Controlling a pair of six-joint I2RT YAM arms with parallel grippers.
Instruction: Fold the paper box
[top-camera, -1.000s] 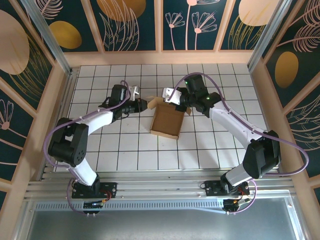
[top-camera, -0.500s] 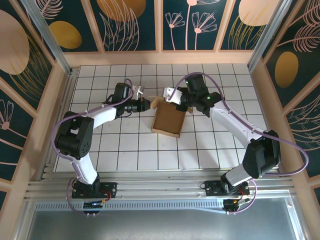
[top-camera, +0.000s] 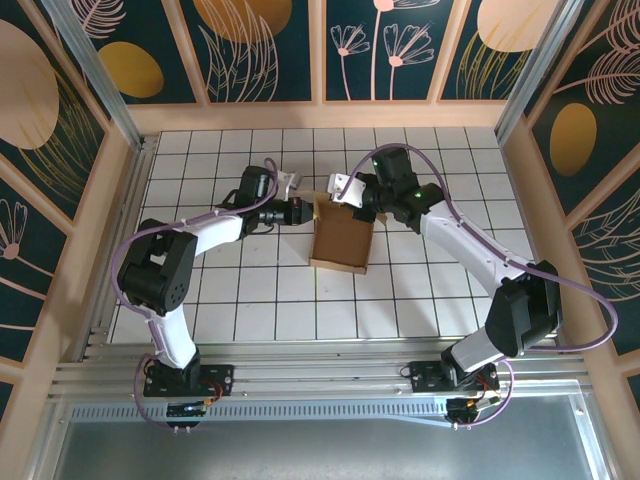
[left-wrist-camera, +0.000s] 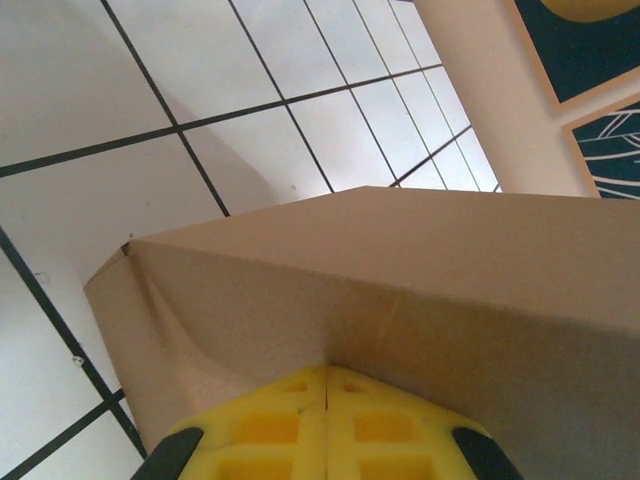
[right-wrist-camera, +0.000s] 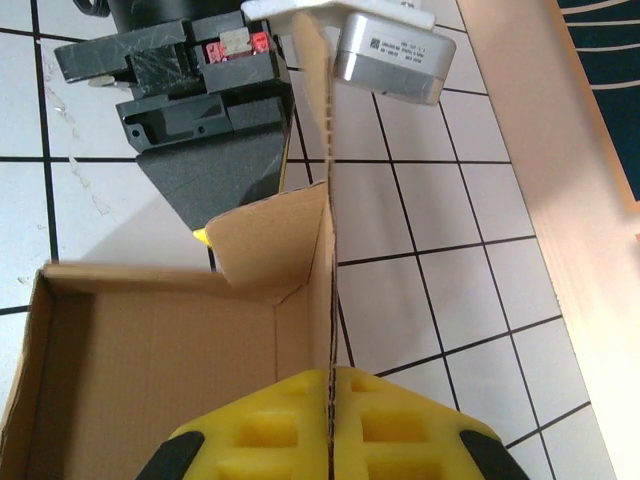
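- Small white printed label (right-wrist-camera: 398, 46): stands on the face of a rounded silver metal housing (right-wrist-camera: 360, 78), seen from the right wrist just beyond the far upright flap of the plain brown cardboard paper box (right-wrist-camera: 150, 370). It carries a few lines of dark print, too small to read.
- Black plastic block (right-wrist-camera: 170, 70): lies to the left of the silver housing, beyond the far wall of the paper box. Its face shows pale scuffs and small red connectors (right-wrist-camera: 232, 47); no letters can be made out on it.
- Legible text: no word, number, brand or sign can be read in any view.
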